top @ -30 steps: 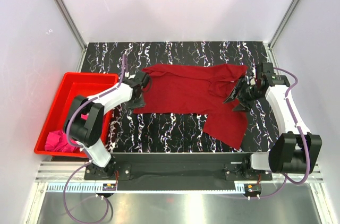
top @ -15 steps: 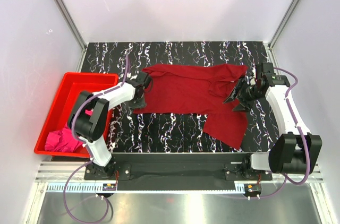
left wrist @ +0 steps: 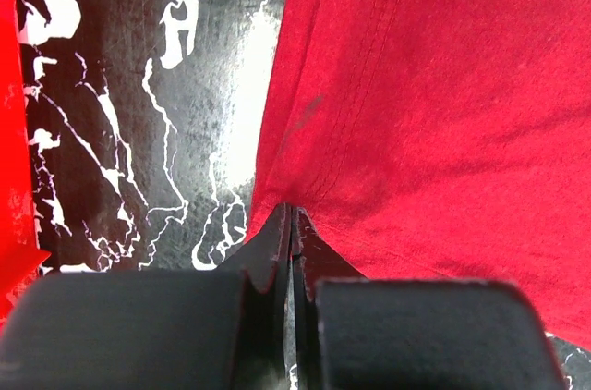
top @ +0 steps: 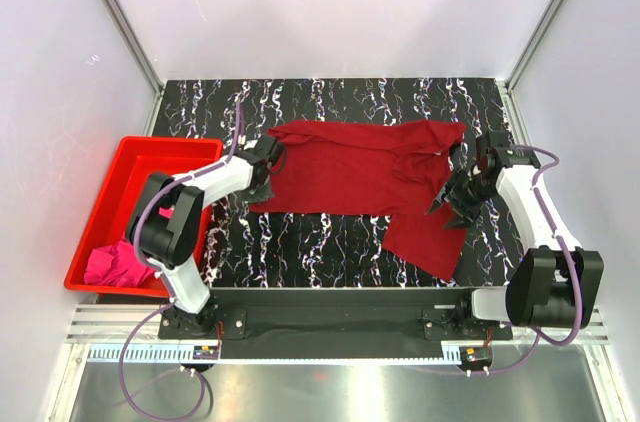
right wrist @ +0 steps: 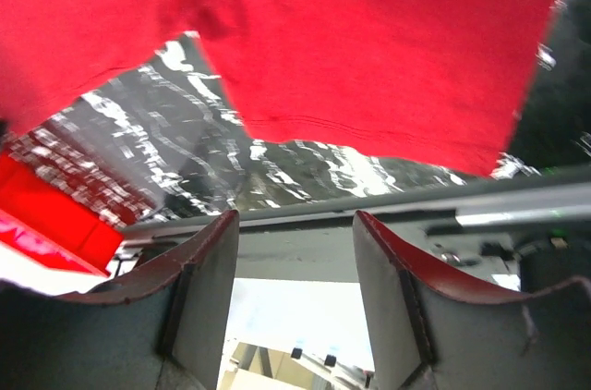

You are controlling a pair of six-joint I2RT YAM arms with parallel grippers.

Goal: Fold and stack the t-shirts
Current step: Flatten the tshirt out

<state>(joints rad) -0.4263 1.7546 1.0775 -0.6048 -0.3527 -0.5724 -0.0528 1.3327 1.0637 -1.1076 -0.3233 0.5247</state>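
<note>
So there's one crimson t-shirt (top: 350, 177) spread mid-table (top: 330, 242), long axis running left to right, with a flap at its right end reaching toward the near edge. One pink t-shirt (top: 112, 267) sits bunched in the near corner of the red bin (top: 150, 147), just off the left edge. The left gripper (left wrist: 291, 224) is low and pinched tight on the crimson shirt's near-left corner. The right gripper (top: 450, 204) is angled over the right end, fingers apart, gripping nothing.

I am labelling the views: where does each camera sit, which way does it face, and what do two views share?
Top: above and behind, looking down on the table; left arm and right arm show.
Left wrist: looks down at the red shirt's edge; its shut left gripper shows.
Right wrist: low, facing the near rail; its open right gripper shows.
All three share the red shirt.
</note>
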